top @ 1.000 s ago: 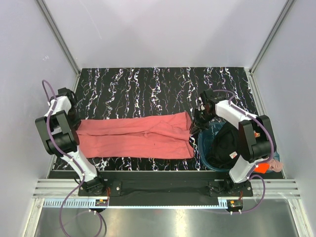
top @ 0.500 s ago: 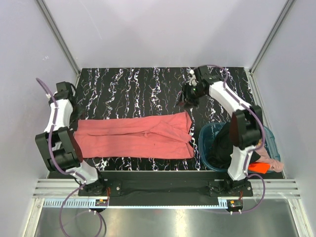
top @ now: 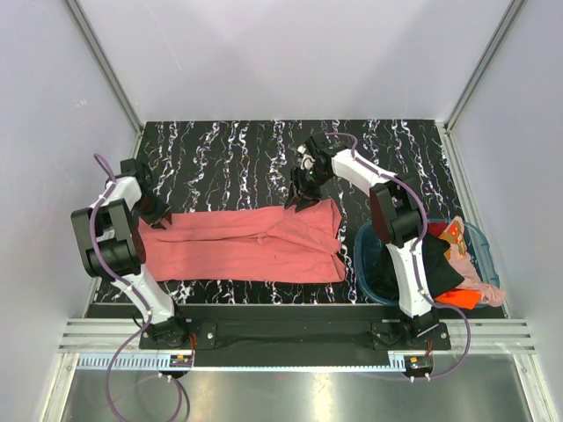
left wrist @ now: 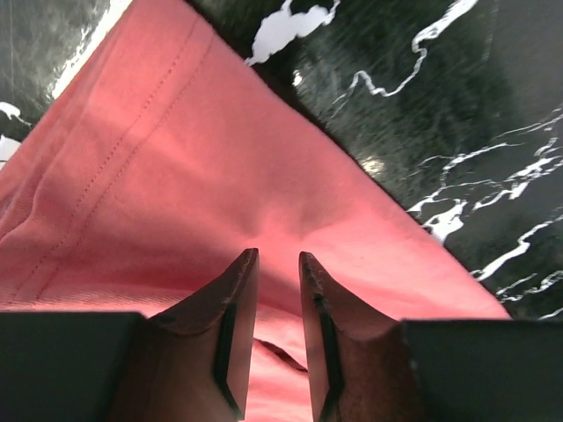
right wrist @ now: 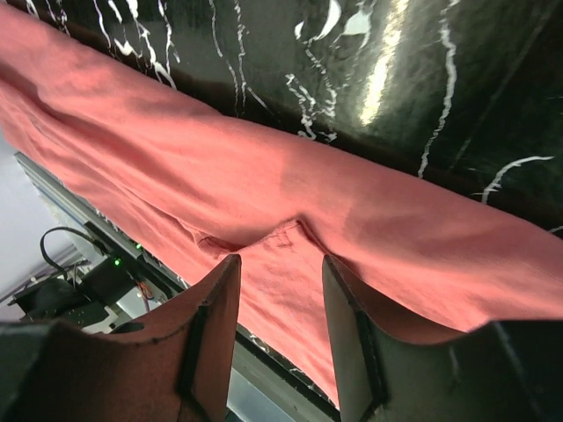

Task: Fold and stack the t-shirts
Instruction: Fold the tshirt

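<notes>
Table [top: 237, 149]: black surface with white marbled veining, glossy, with bright reflections noted in both wrist views. A round teal basket [top: 361, 261] stood at the table's near right corner. Pale wall panels [top: 290, 53] enclosed the left, far and right edges. Aluminium posts [top: 104, 66] rose from the two far corners. A ribbed aluminium rail [top: 88, 336] ran along the near edge.

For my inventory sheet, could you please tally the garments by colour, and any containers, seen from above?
Salmon-red t-shirt: 1
Black t-shirt: 1
Orange t-shirt: 1
Pale pink t-shirt: 1
Teal basket: 1
Total: 5; more may be hidden in the basket.
</notes>
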### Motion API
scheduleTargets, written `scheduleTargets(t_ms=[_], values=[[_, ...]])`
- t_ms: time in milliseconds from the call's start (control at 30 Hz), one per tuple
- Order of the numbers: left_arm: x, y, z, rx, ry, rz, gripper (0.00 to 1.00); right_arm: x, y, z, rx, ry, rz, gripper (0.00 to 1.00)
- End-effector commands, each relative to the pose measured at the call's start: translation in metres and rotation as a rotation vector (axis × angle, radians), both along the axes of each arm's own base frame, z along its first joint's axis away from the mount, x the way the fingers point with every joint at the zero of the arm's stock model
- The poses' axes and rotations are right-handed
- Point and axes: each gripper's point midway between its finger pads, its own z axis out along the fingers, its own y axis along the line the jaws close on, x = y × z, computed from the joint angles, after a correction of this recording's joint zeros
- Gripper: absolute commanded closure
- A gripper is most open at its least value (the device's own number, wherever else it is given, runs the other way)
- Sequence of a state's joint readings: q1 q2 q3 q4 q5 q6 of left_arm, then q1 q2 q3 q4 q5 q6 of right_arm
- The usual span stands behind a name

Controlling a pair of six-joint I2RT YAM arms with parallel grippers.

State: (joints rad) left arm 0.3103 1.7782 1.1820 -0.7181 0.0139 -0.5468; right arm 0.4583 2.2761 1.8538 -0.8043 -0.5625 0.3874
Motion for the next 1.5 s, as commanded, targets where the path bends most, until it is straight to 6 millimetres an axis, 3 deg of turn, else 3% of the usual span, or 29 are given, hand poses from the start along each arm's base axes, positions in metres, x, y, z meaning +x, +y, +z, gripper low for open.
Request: scheduleTargets(t_ms=[0,133,467,833,867,933,1033,1167,1333,1467], values=[[-0.007,0.001,-0.003,0.008,0.024,-0.004,0.71,0.005,0.011,0.014,0.044,-0.026,0.026,0.51],[-0.016,0.006,-0.004,0.037,0.059,0.019,0.71,0.002,0.015,0.005,0.053,-0.005,0.046,0.53],[-0.014,0.009,0.009,0.056,0.023,0.035,0.71,-0.010,0.024,-0.011,0.045,0.017,0.079,0.59],[-0.014,0.012,0.019,0.081,0.004,0.028,0.70,-0.019,0.028,-0.017,-0.002,0.011,0.097,0.83],[-0.013,0.012,0.020,0.080,0.002,0.028,0.70,-0.019,0.028,-0.017,-0.005,0.010,0.098,0.93],[-0.012,0.011,0.021,0.079,-0.002,0.027,0.70,-0.021,0.027,-0.015,-0.010,0.016,0.096,1.00],[-0.011,0.012,0.024,0.081,-0.014,0.029,0.70,-0.030,0.028,-0.002,-0.001,0.025,0.091,1.00],[-0.008,0.012,0.029,0.081,-0.028,0.018,0.69,-0.060,0.028,0.015,0.004,0.051,0.094,1.00],[-0.007,0.012,0.034,0.084,-0.046,0.014,0.68,-0.119,0.034,0.024,0.035,0.126,0.110,0.98],[-0.010,0.013,0.036,0.100,-0.048,0.013,0.66,-0.170,0.052,0.034,0.117,0.208,0.213,0.85]])
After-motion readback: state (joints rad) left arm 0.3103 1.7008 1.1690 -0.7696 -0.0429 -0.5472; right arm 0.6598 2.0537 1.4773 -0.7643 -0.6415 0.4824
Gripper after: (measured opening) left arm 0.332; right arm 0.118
